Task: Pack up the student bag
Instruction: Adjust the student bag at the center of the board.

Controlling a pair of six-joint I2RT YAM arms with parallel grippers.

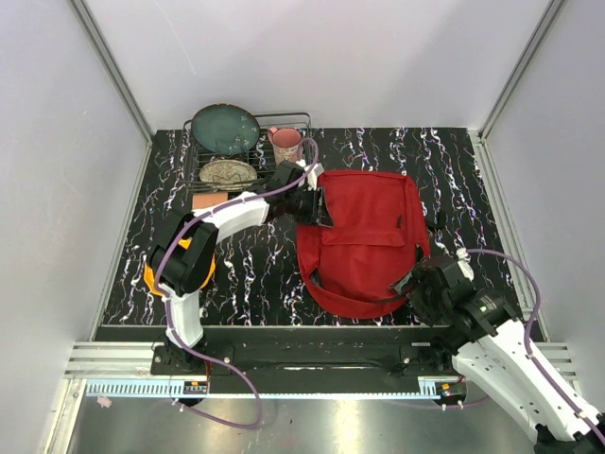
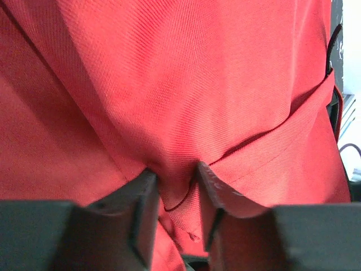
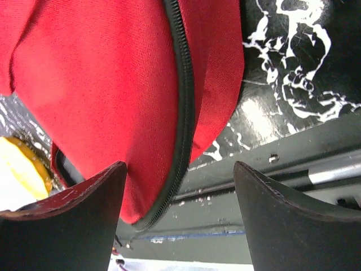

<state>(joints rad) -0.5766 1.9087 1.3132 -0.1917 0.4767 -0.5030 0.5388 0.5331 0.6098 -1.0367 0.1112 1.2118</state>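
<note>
The student bag (image 1: 364,236), of red woven cloth with a black toothed zip, lies flat in the middle of the black marbled table (image 1: 454,170). Beyond its far left corner a wire rack (image 1: 248,151) holds a round teal plate (image 1: 225,129), a speckled dish (image 1: 227,173) and a pink mug (image 1: 285,142). The left gripper (image 2: 176,189) pinches a fold of cloth at the bag's left edge, and the right gripper (image 3: 179,169) stands spread wide at its near right corner.

Pale grey walls (image 1: 331,57) box in a black, white-veined marbled tabletop (image 1: 246,274) — aluminium rails (image 1: 111,66) run up the corners.
</note>
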